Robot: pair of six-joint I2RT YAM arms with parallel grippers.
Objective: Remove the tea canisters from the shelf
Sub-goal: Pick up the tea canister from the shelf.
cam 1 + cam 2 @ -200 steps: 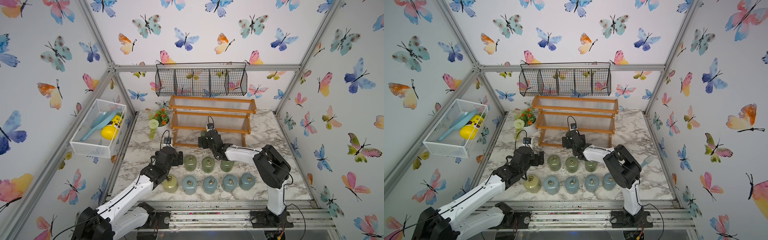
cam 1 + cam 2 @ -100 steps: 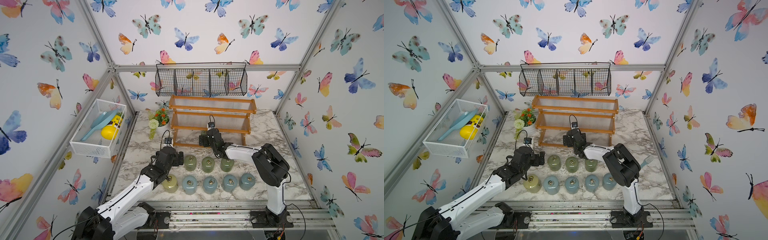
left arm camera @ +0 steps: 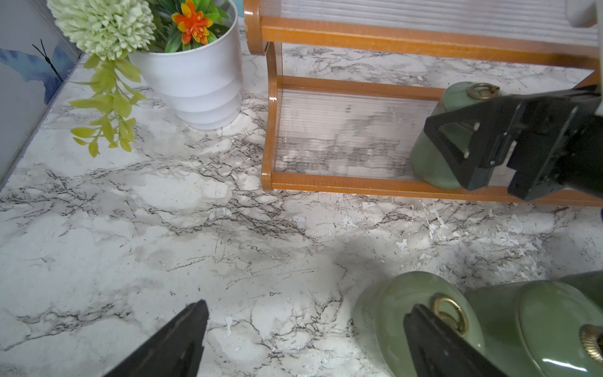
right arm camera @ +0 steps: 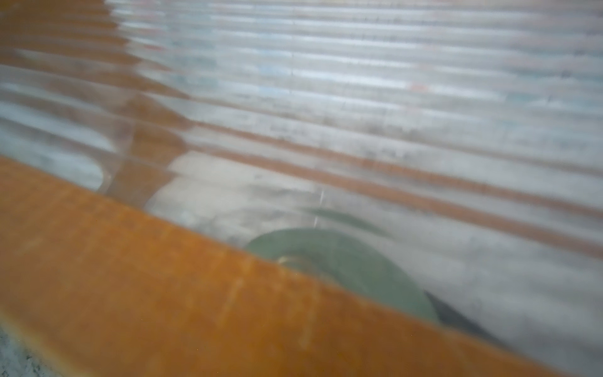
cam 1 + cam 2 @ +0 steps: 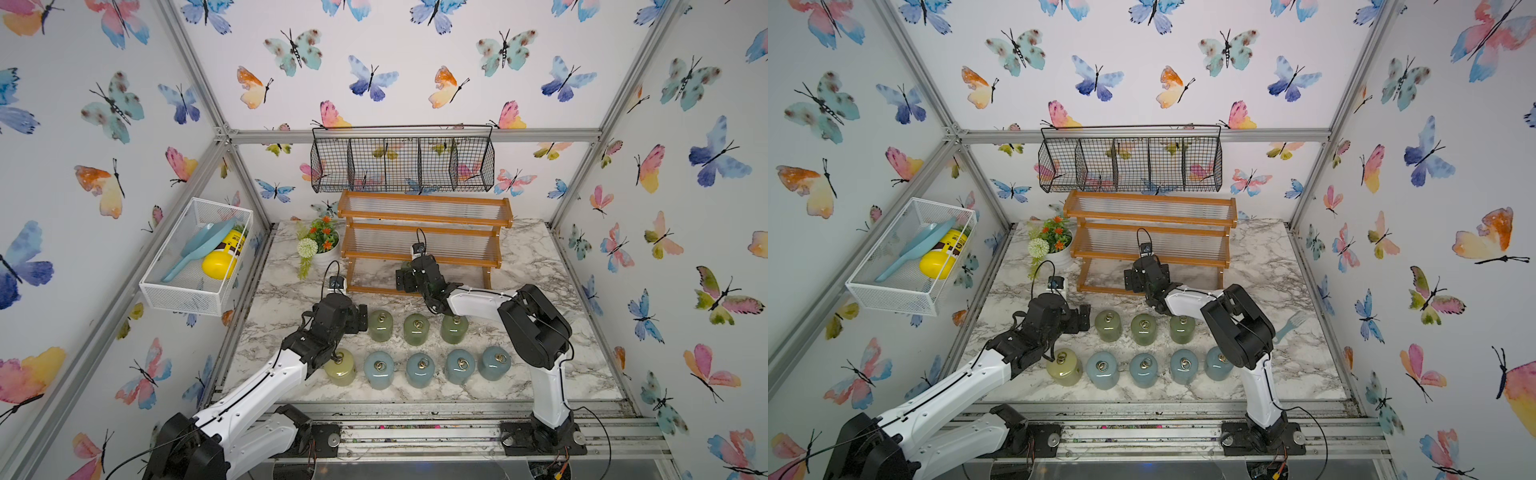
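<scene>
On the shelf [image 3: 326, 186], the right claw [image 3: 452, 135] partly hides one green canister [image 3: 430, 163].

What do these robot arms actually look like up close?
The left arm and right arm have white shells, bulky black joints and black bases. The left gripper and right gripper are black, with wedge-shaped fingers. A small wrist camera with a looping black cable tops each.
</scene>
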